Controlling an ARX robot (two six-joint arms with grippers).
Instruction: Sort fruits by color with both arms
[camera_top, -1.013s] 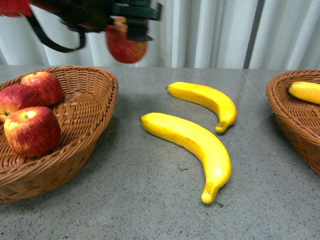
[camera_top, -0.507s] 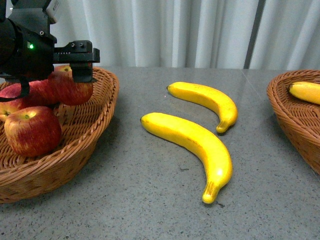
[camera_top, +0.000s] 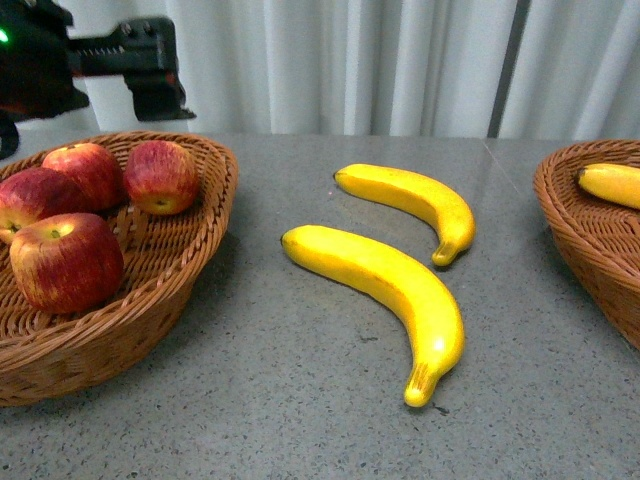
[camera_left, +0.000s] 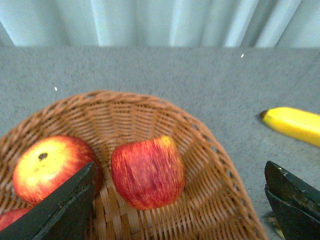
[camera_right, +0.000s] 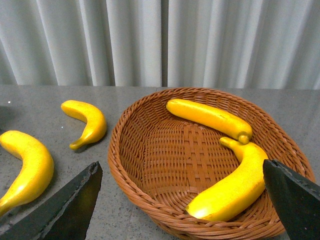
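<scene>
We count four red, yellow-streaked apples in the left basket (camera_top: 205, 200) at the bench's left edge. The front apple (camera_top: 65, 260) sits stem up, the rear apple (camera_top: 160, 177) is tipped sideways, and the other two apples (camera_top: 92, 170) crowd behind. The long banana (camera_top: 390, 285) and the short banana (camera_top: 410, 205) lie apart mid-bench. The basket bananas (camera_right: 210, 118) rest in the right basket (camera_right: 150, 195), with their ends close together.

Count for your record: four apples, namely far-right apple (camera_top: 160, 177), far apple (camera_top: 92, 172), left apple (camera_top: 28, 200) and near apple (camera_top: 65, 262). Four bananas: far banana (camera_top: 405, 200) and near banana (camera_top: 390, 285) mid-scene, plus two at right, banana (camera_right: 210, 117) and banana (camera_right: 235, 187). Two baskets: left basket (camera_top: 215, 200) and right basket (camera_top: 580, 240).
</scene>
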